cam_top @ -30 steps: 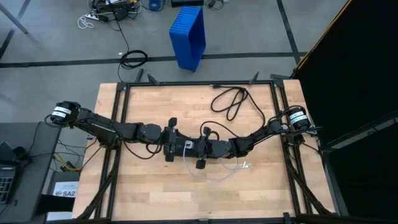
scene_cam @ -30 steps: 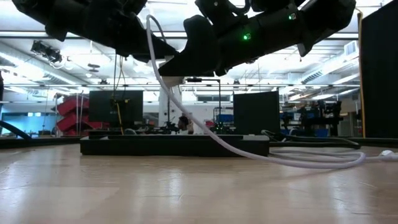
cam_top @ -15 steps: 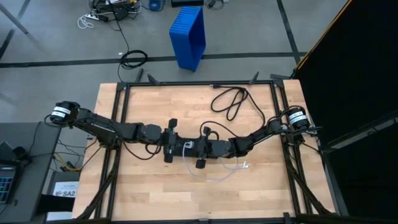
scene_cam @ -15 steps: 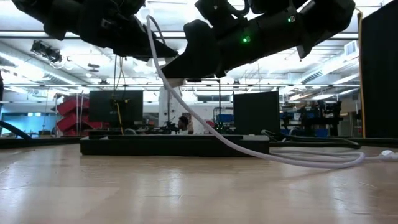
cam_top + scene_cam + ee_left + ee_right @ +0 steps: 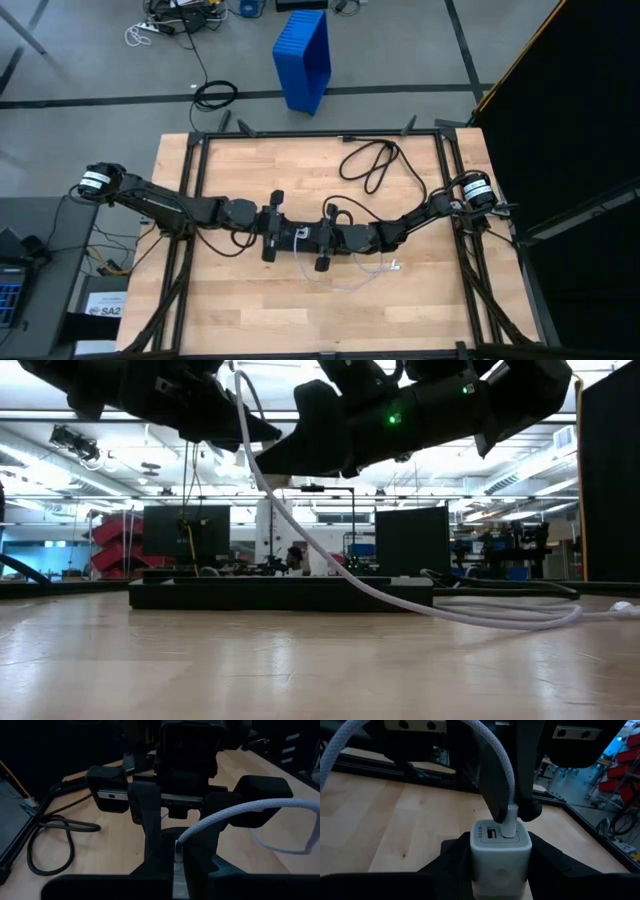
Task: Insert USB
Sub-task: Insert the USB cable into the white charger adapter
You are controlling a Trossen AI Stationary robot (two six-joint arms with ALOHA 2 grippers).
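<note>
My two grippers meet above the table's middle. My right gripper [image 5: 308, 238] [image 5: 501, 851] is shut on a small white charger block [image 5: 501, 845] [image 5: 302, 233]. My left gripper [image 5: 292, 235] [image 5: 177, 852] is shut on the plug end of the thin white USB cable [image 5: 330, 570]. The plug [image 5: 509, 820] stands in one of the block's two ports. The cable arcs away from the plug, hangs down to the table and loops there [image 5: 345, 284]. Its other plug end [image 5: 395, 266] lies loose on the wood. My left gripper pinches the cable's white plug [image 5: 510, 812] between its two fingers [image 5: 525, 775], just behind the port. The fingers point toward the table's right edge, along the plug. The cable curves off beside them [image 5: 235, 812], slack. My right gripper pinches the charger block by two opposite sides [image 5: 477, 851]. The fingers come level from the table's right side. The block is lifted clear of the table, its port face [image 5: 492, 834] turned toward my left gripper.
A thick black power cord [image 5: 373, 163] lies looped at the table's far right. A long black power strip [image 5: 280, 594] lies across the table behind the grippers. A blue bin [image 5: 303, 58] stands on the floor beyond the far edge.
My right gripper has risen slightly, both grippers staying joined at the plug and charger block. The cable's upper part has gone up with the right gripper; its loop on the table has stayed in place.
</note>
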